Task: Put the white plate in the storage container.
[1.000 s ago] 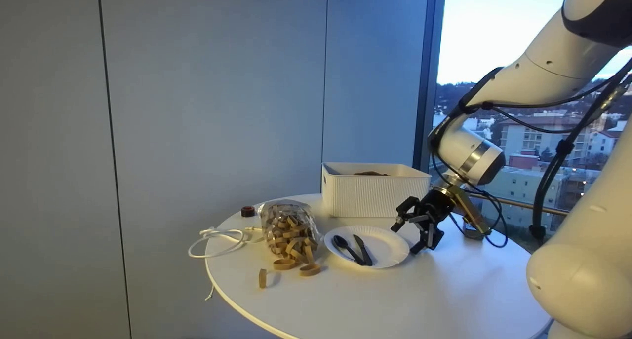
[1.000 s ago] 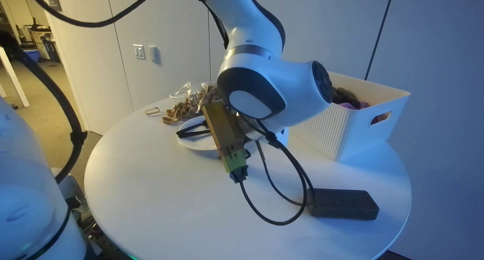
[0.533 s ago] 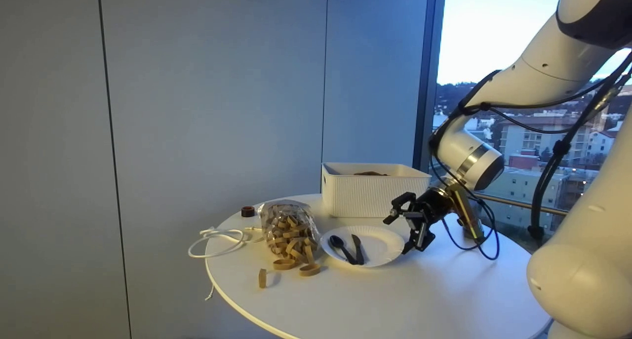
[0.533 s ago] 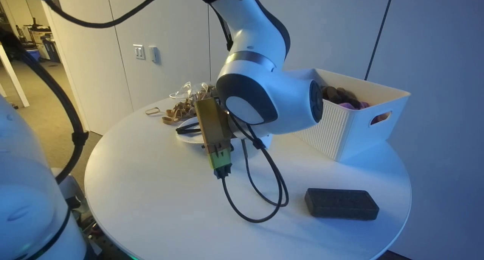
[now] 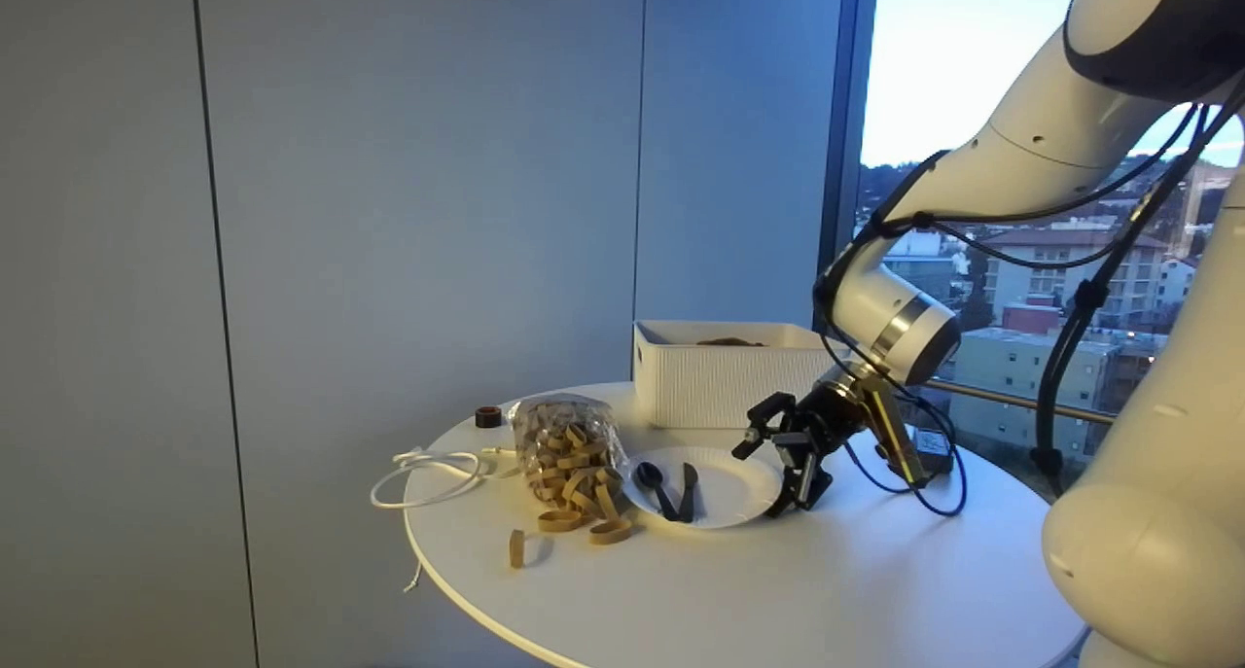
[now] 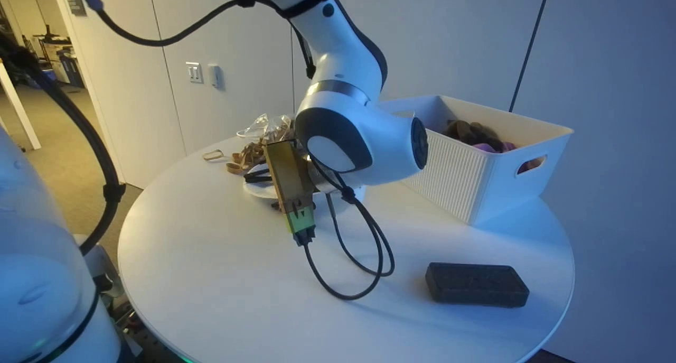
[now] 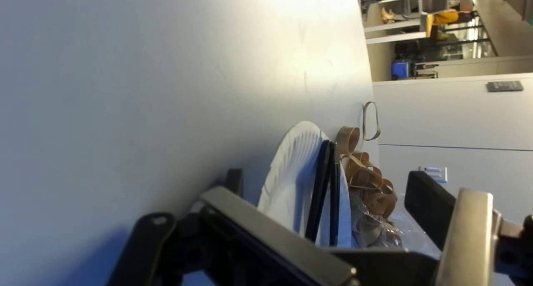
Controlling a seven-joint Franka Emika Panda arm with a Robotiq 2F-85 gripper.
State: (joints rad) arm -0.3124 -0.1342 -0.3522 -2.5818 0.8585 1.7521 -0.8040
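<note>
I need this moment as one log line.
white plate: on table, bearing spoon, knife; fingers: open, plate contact unclear; storage container: plate outside

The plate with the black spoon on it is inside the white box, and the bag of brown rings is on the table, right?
Not quite: the white plate, with the black spoon on it, is outside the white box, on the table, as an exterior view shows. The bag of rings is there too.
</note>
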